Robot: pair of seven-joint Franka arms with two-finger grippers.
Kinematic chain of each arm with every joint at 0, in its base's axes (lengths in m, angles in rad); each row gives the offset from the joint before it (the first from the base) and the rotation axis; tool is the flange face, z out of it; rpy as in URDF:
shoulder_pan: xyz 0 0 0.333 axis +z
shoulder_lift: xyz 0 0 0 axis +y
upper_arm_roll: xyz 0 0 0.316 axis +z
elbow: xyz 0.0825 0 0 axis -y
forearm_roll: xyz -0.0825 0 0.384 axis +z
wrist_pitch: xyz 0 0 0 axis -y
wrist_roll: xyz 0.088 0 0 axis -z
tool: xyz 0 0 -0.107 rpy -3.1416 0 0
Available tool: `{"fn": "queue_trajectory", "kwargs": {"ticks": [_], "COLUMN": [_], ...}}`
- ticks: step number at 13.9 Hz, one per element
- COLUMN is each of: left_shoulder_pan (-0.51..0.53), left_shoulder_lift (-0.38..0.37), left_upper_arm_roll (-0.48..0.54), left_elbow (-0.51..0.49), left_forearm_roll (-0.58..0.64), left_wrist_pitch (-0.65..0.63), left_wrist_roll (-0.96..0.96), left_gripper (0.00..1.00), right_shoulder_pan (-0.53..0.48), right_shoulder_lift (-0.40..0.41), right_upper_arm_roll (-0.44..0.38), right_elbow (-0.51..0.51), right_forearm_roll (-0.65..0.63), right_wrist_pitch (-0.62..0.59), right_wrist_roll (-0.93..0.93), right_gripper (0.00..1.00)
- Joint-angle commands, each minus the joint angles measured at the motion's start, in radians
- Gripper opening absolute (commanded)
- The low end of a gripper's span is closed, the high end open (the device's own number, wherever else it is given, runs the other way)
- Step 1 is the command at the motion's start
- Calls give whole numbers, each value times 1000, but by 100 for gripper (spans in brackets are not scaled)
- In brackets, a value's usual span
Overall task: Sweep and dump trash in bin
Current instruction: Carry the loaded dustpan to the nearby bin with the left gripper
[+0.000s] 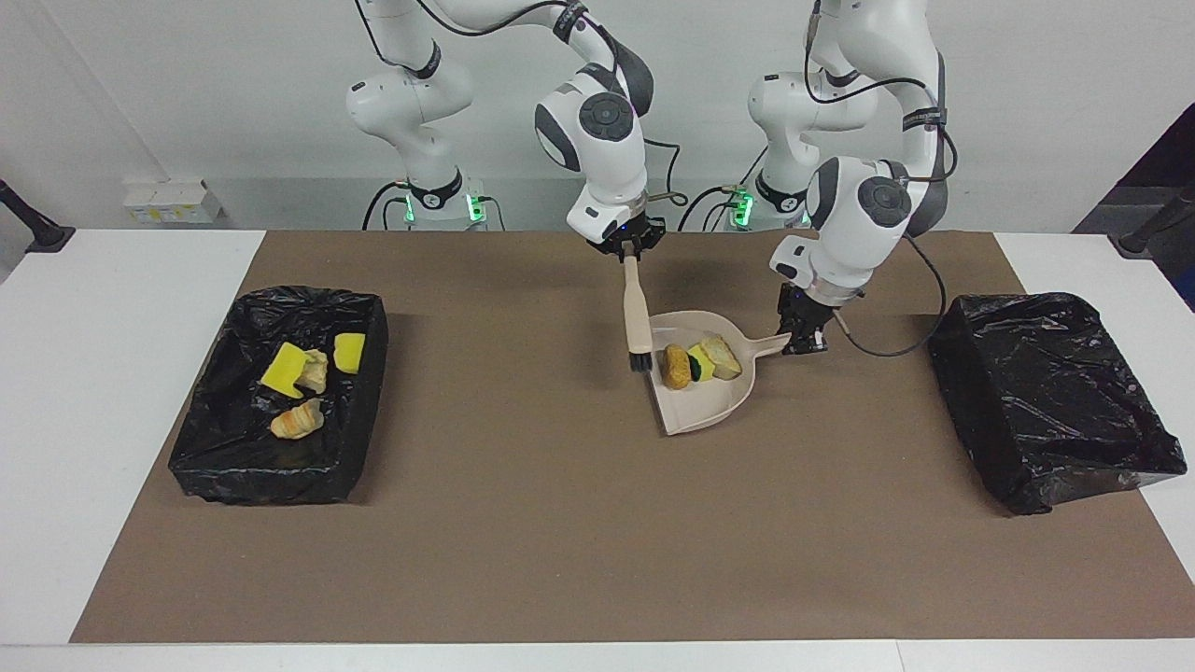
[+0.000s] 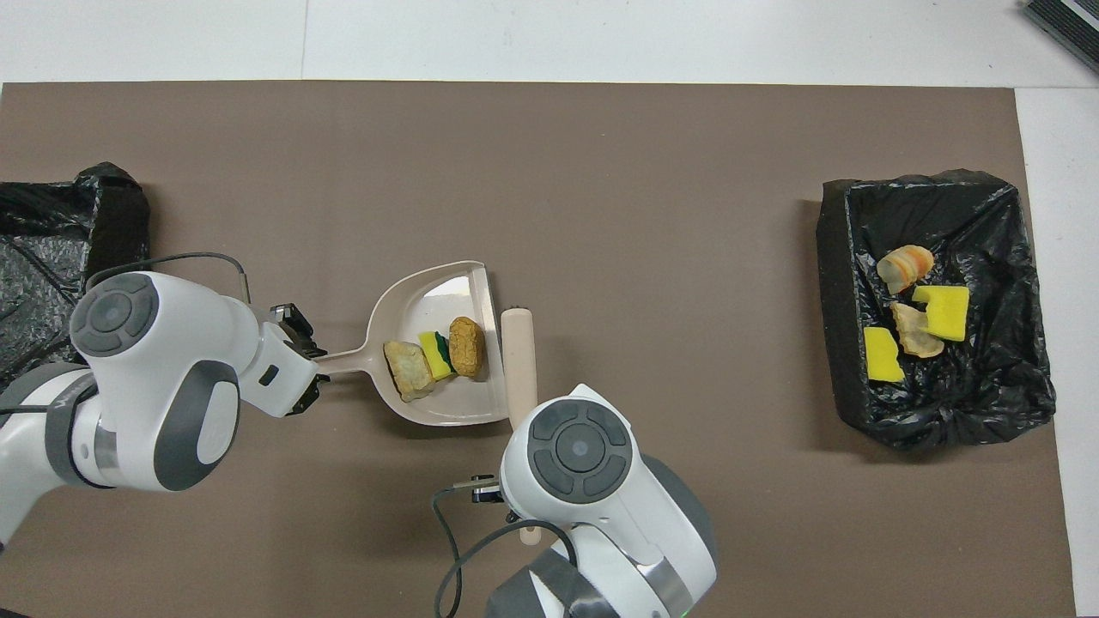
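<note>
A: Dustpan (image 1: 698,397) – smooth beige plastic, scoop-shaped, flat lip turned sideways, toward the right bin. The left gripper (image 1: 805,338) is clenched on its thin handle, and the pan is over the brown mat (image 1: 560,541) mid-worktop.

B: Load?

A: Three scraps of trash (image 1: 702,362) in a row, touching: an orange-brown bread-like lump, a yellow sponge wedge with a dark green face, a pale rocky chunk nearest the handle.

B: Brush?

A: Brush (image 1: 637,315) is held out nearly level from the right gripper (image 1: 629,250), which grasps the end of its beige handle; dark bristles down, just beside the pan's rim.

B: Bins?

A: Two trays lined with crinkled black plastic. The bin (image 1: 280,397) at the right arm's end holds four more scraps – two yellow wedges, a pale lump, an orange-striped piece. The other bin (image 1: 1055,401) lies at the left arm's end.
</note>
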Motion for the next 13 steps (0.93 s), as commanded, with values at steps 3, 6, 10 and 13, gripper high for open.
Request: {"fn": "queue_trajectory", "kwargs": {"ticks": [3,6,10,13], "left_shoulder_pan": [98,182,289,380], "left_shoulder_lift": [87,184,253,328], "left_upper_arm_roll": [-5,-1,1,3], "left_elbow": [172,372,510,698], "left_forearm_roll": [-43,-30,27,26], "left_wrist_pitch": [-93,-263,-328,-438], "left_wrist_roll": [87,161,242,326], "left_gripper": [0,0,0,0], "right_shoulder_pan": [-12,4,42,68], "right_shoulder_lift": [11,57,89,94], "right_upper_arm_roll": [9,13,15,15], "right_elbow": [92,143,149,146], "right_forearm_roll": [-65,-69,-77,-84], "right_wrist_pitch": [-109,-123,-109,-117], "right_wrist_roll": [-8,82,136,167], "right_gripper": [0,0,0,0]}}
